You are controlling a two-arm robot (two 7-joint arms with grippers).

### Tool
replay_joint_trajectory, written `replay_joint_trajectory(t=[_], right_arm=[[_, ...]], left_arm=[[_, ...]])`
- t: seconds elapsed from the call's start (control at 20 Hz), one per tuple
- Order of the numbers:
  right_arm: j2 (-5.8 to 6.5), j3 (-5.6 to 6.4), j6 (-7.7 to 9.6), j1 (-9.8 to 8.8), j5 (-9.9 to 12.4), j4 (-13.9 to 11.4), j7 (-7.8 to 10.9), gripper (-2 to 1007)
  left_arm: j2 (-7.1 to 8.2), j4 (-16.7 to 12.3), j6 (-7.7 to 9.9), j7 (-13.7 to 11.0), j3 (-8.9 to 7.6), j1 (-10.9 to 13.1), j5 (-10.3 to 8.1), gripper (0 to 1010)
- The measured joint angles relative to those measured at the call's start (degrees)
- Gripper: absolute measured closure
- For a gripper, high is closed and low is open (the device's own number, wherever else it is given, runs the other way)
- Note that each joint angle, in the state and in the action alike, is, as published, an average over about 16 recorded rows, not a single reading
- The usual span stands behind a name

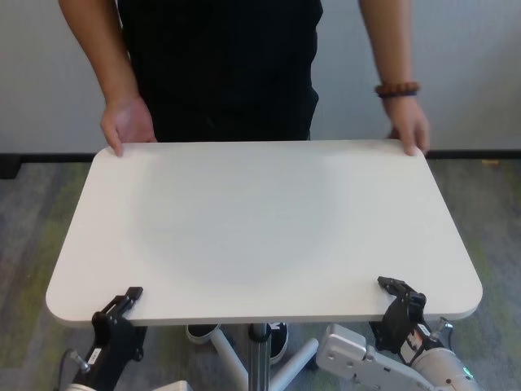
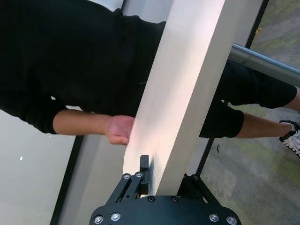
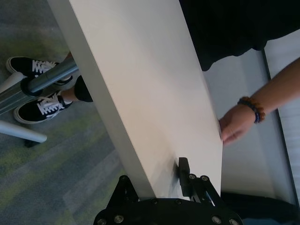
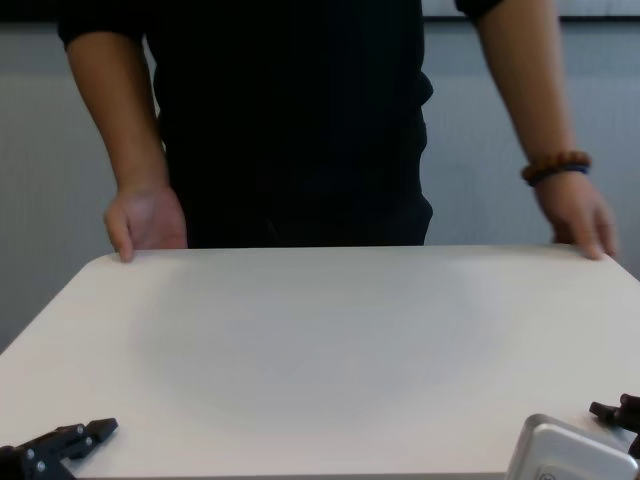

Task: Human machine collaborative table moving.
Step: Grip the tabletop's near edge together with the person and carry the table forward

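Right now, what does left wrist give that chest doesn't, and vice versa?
Left wrist only: the left gripper shut on the table edge, one finger above and one below; the metal pole; the human's shoe. Chest only: the whole top, the bracelet, and the right gripper's finger at the near right edge. Both: a hand holding the far edge.

White table level; human grips far corners; left claw, right claw clamp near edge.
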Motion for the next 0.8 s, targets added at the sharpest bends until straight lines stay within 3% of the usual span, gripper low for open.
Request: replay_joint_trajectory(t=[0.8], right_arm=[[-0.02,0.10,0.00,-0.11,-0.2,-0.1,0.30,626]], left_arm=[[0.00,0.1,-0.07,0.2,-0.02,0.0,0.07,735]])
